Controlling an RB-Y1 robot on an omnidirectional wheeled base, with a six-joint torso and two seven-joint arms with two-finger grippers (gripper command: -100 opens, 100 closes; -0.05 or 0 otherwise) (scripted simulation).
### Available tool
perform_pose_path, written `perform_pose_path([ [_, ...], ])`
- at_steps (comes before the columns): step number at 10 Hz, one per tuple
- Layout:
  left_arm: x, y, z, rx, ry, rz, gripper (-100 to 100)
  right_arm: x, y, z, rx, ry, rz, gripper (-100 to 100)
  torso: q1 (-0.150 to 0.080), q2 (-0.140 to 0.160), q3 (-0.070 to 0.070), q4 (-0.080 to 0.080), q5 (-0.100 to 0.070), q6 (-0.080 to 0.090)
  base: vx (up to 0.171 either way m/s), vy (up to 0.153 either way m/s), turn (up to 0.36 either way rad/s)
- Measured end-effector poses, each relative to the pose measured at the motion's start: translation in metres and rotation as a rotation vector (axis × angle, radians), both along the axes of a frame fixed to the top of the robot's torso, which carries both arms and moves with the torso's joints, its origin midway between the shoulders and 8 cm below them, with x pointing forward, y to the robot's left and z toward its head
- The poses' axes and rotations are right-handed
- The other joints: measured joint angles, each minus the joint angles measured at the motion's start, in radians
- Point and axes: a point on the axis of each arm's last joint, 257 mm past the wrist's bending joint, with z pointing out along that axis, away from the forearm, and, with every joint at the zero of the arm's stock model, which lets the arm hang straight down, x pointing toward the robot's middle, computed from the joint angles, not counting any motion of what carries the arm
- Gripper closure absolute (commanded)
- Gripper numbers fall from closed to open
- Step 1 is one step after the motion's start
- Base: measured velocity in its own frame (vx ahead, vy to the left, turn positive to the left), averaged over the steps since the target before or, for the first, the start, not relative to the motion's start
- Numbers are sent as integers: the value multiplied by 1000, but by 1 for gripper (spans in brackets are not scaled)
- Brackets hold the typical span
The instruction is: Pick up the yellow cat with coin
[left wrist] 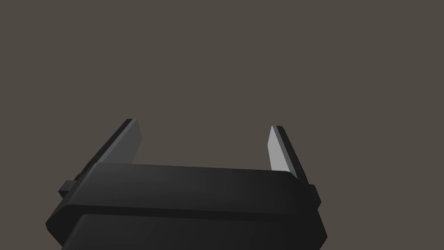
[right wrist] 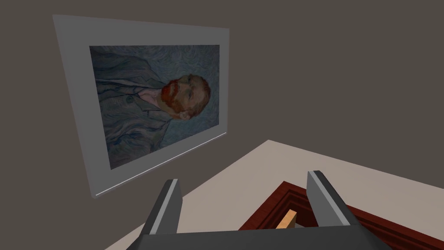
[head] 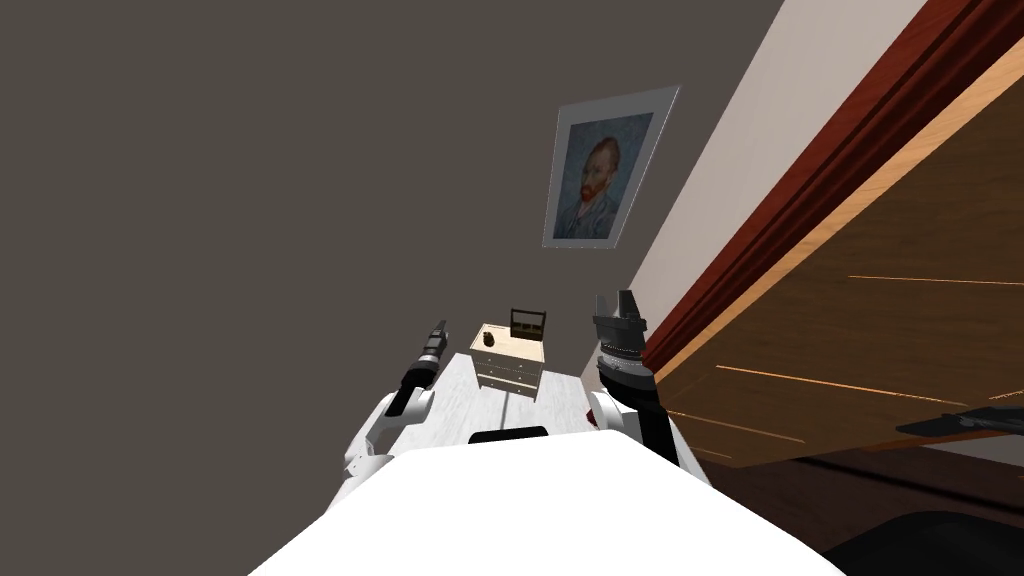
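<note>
Cat figure (head: 488, 340), small and dark from this distance, sits on the left part of the top of a pale chest of drawers (head: 508, 376) against the far wall, with a dark open crate (head: 528, 323) at the far right corner of that top. Left gripper (left wrist: 204, 145) and right gripper (right wrist: 247, 204) are raised to either side of the chest, well short of it, each with its fingers spread and holding nothing.
</note>
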Motion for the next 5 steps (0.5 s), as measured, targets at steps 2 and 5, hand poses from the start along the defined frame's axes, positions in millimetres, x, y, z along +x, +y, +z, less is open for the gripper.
perform_pose_path([
  [2,13,-4,-22,-11,64,2,-100,0,0,0,0,0,0,0,0,-1,-1,0,0,0,25,5,-25],
  [5,26,-12,-61,-29,171,1,-100,0,0,0,0,0,0,0,1,-2,-1,-1,0,0,42,9,-36],
])
